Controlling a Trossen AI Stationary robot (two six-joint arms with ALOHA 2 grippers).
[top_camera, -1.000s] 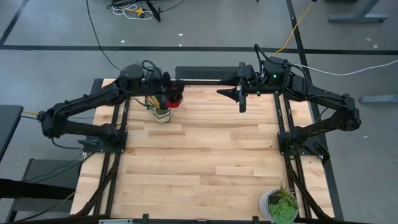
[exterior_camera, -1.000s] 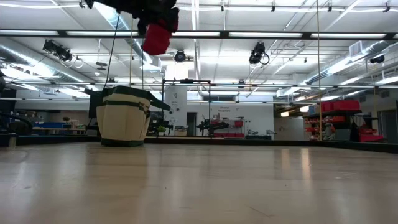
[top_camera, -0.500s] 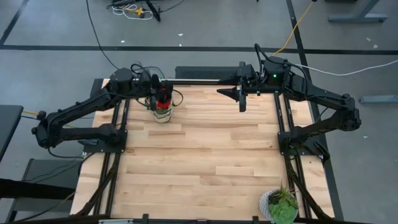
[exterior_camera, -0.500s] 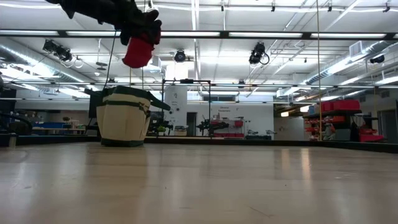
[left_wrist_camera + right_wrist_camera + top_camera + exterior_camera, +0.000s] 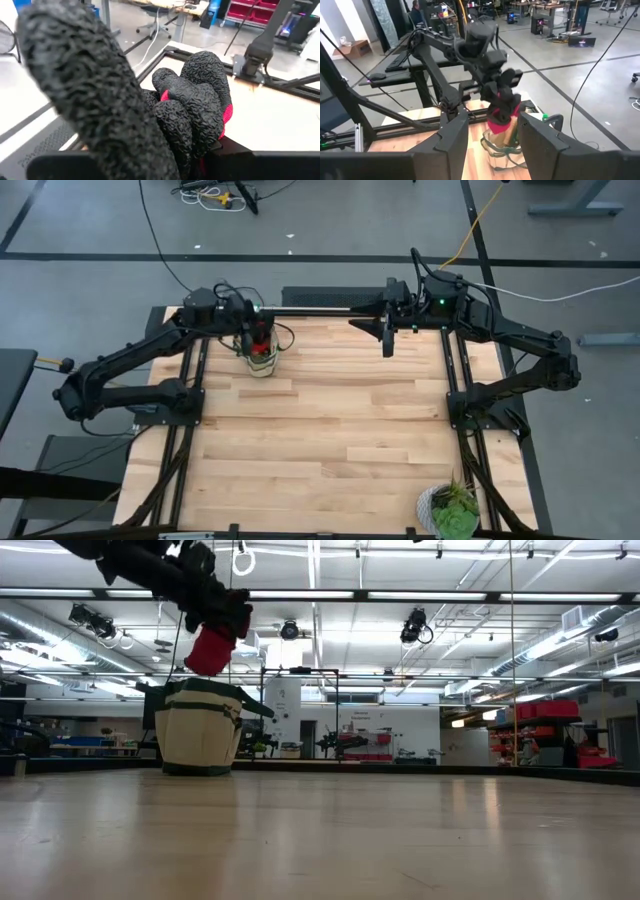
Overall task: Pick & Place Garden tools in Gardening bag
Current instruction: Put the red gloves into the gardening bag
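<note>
Nearest, at the table's (image 5: 320, 430) near right corner: a leafy potted plant (image 5: 452, 510), well apart from everything else. Across a wide stretch of bare wood, at the far left: the beige gardening bag (image 5: 199, 728) standing upright, wooden handles poking from its mouth. Directly above that mouth: the left gripper (image 5: 256, 335), fingers pinched on the red-and-black gloves (image 5: 211, 648), which hang just over the bag's rim without resting inside. Close up in the left wrist view: black crinkled glove fingers (image 5: 190, 110) bunched over red fabric. At the far right, level with the bag: the right gripper (image 5: 388, 340), hovering over the table with fingers spread and holding nothing.
</note>
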